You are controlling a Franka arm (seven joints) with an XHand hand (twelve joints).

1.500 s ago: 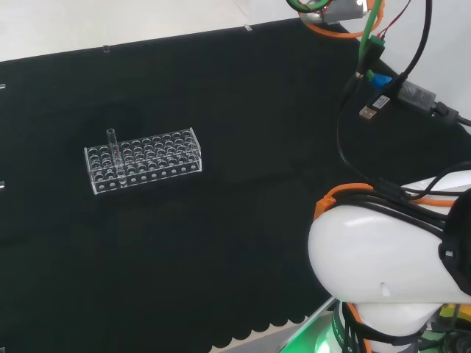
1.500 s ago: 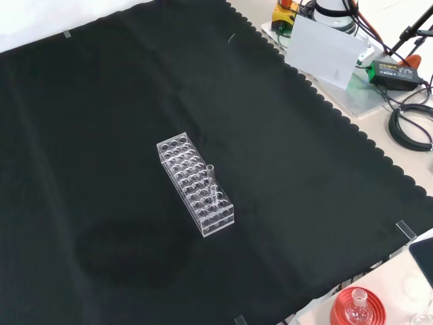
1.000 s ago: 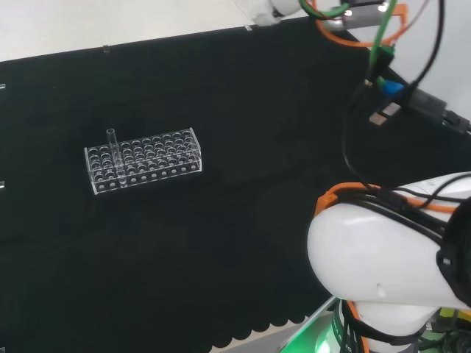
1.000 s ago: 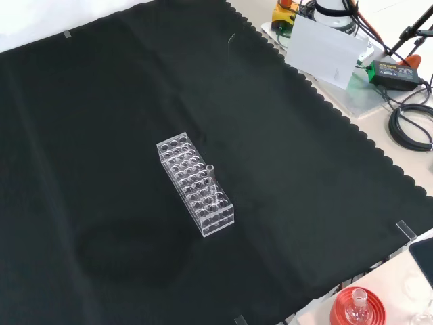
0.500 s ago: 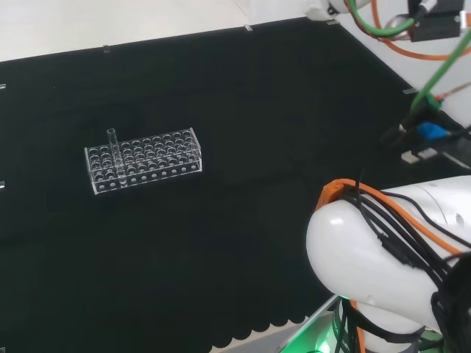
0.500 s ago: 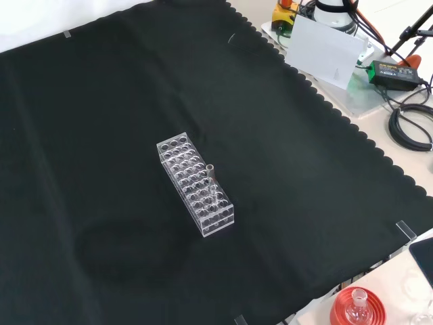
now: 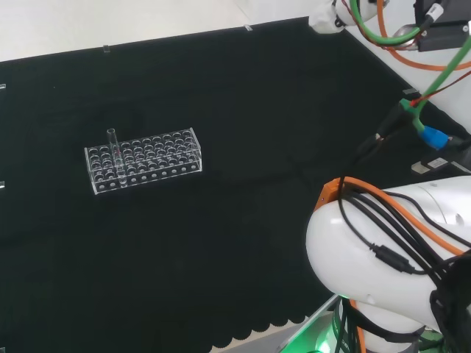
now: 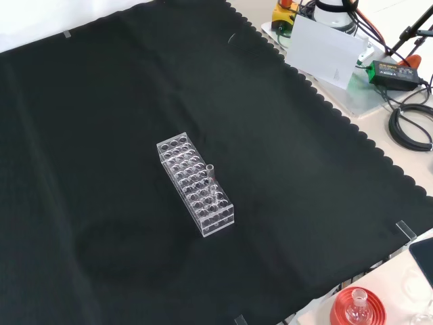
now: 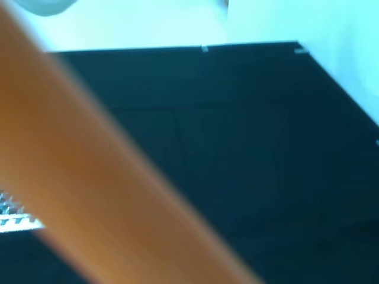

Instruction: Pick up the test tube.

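Test tube (image 7: 112,145) upright in clear rack (image 7: 143,159), near rack's left end in head view. Bare black cloth (image 8: 304,176) all round. Hand state: can't tell.

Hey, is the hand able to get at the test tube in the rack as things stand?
Probably yes. The test tube stands upright above the clear rack, alone near one end, with bare black cloth all around and nothing over it.
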